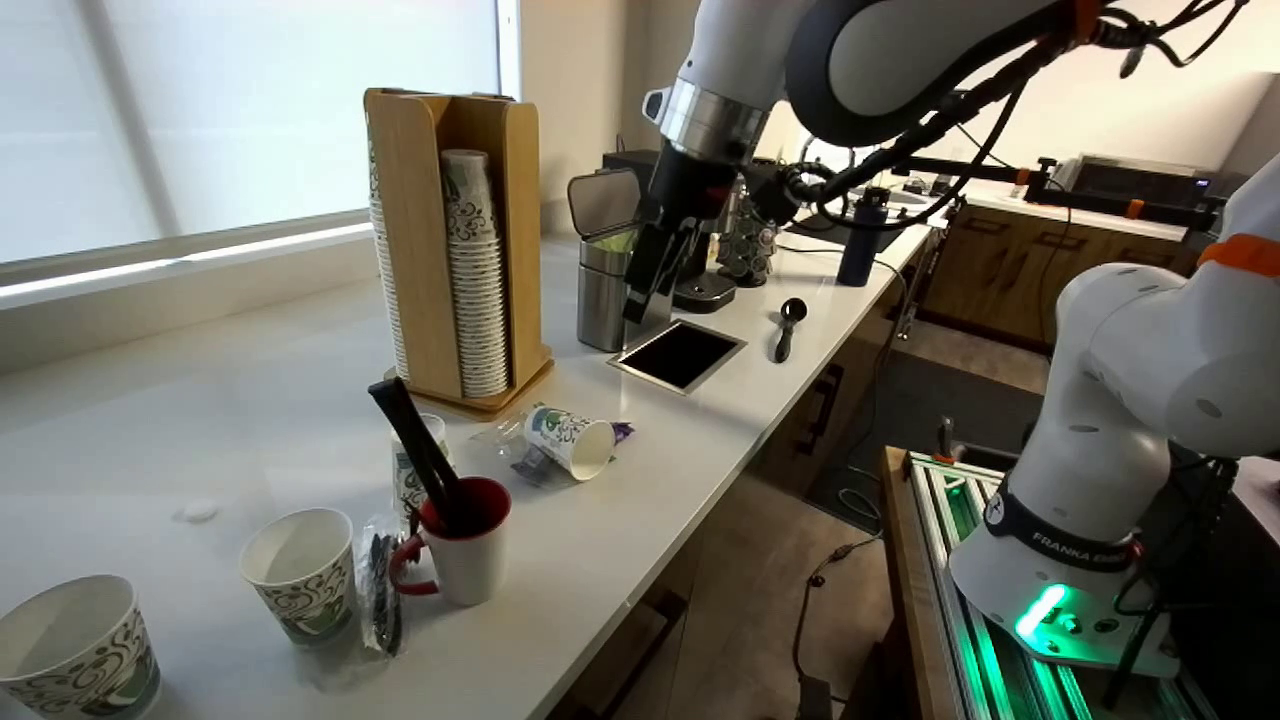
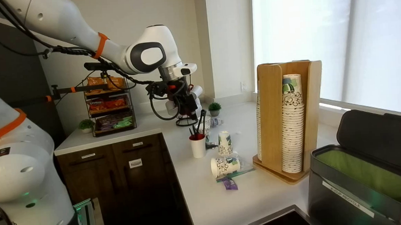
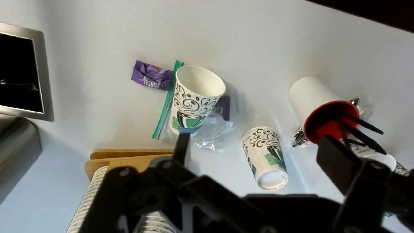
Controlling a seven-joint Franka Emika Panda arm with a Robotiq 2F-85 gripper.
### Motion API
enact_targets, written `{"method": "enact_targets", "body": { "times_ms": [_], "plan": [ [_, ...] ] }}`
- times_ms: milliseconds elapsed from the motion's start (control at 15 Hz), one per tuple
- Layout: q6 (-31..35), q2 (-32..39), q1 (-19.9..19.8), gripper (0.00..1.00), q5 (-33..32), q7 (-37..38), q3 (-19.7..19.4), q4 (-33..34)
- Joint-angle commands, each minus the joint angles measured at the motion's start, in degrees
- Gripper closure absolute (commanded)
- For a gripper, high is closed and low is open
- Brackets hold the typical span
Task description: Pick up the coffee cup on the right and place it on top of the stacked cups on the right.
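The stacked cups stand nested in the tall light-wood holder in both exterior views [image 1: 475, 300] [image 2: 292, 138], with a patterned cup upside down on top. A plain whitish coffee cup cannot be made out; the loose paper cups are patterned. One patterned cup [image 3: 195, 100] lies on its side by the holder; it also shows in both exterior views [image 1: 570, 440] [image 2: 225, 166]. Another patterned cup [image 3: 265, 158] stands upside down near it. My gripper [image 3: 257, 145] is open and empty, raised above the counter. In the wrist view the upside-down cup appears between its fingers, apart from them.
A white mug [image 1: 470, 565] with a red inside holds black utensils. Two upright patterned cups [image 1: 300, 575] [image 1: 80, 645] stand beyond it. A plastic bag and a purple wrapper [image 3: 152, 76] lie by the lying cup. An open-lidded steel bin [image 2: 348, 187] and a square counter opening [image 1: 678, 355] are both on the same side of the holder.
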Motion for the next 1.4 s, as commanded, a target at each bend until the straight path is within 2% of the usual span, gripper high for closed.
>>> {"method": "enact_targets", "body": {
  "times_ms": [0, 333, 400, 600, 867, 1067, 1133, 1333],
  "plan": [
    [-0.17, 0.00, 0.23, 0.00, -0.11, 0.06, -0.23, 0.10],
    [-0.17, 0.00, 0.23, 0.00, -0.11, 0.06, -0.23, 0.10],
    [0.79, 1.45, -0.50, 0.00, 0.82, 3.32, -0.09, 1.33],
    [-0.85, 6.69, -1.79, 0.00, 2.98, 6.74, -1.65, 6.51],
    [-3.22, 16.50, -3.19, 0.00, 5.51, 7.96, -4.67, 15.34],
    [-13.30, 24.75, -3.42, 0.00, 7.59, 5.63, -6.60, 25.64],
    [-16.20, 27.57, -3.58, 0.00, 6.73, 7.63, -6.69, 29.07],
    [-27.82, 35.72, -3.94, 0.00, 9.48, 7.76, -7.49, 39.60]
  ]
}}
